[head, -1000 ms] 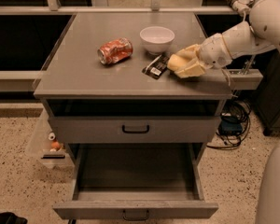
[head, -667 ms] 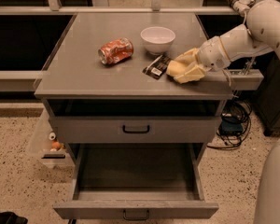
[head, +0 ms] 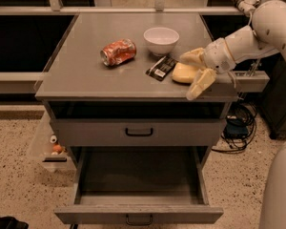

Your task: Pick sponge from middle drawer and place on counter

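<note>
The pale yellow sponge [head: 180,73] lies flat on the grey counter [head: 86,78] near its right front corner. My gripper [head: 187,77] reaches in from the right and is open, one fingertip behind the sponge and the other in front of it at the counter's edge. The middle drawer [head: 139,214] is pulled out at the bottom of the cabinet, and its tray shows nothing inside.
A crushed red can [head: 117,52], a white bowl [head: 161,39] and a black snack wrapper [head: 161,67] sit on the counter left of the sponge. A closed handled drawer front [head: 138,132] is above the open drawer. Cables [head: 236,125] lie on the floor at right.
The gripper's fingers have spread apart around the sponge, which now rests on the counter. The arm has shifted slightly forward.
</note>
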Available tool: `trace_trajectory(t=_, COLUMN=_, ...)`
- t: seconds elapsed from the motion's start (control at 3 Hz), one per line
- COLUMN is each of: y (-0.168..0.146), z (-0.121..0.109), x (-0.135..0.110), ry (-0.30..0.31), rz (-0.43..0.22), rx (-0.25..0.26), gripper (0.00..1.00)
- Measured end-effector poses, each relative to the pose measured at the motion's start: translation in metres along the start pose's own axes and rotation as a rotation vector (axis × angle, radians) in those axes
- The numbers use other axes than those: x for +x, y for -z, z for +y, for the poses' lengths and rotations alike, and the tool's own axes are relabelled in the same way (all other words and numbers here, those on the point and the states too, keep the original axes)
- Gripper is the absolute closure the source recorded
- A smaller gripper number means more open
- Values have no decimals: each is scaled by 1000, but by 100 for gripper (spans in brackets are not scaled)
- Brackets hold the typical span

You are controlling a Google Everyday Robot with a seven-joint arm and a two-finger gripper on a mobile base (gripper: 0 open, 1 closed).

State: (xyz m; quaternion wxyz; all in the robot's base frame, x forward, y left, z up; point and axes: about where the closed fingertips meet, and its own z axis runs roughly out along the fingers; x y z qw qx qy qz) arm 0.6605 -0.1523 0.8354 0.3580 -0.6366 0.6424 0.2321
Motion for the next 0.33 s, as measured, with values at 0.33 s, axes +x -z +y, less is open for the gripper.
trace_trajectory(t=0.33, y=0, z=0, x=0, ry=0, rz=0, rx=0, gripper=0)
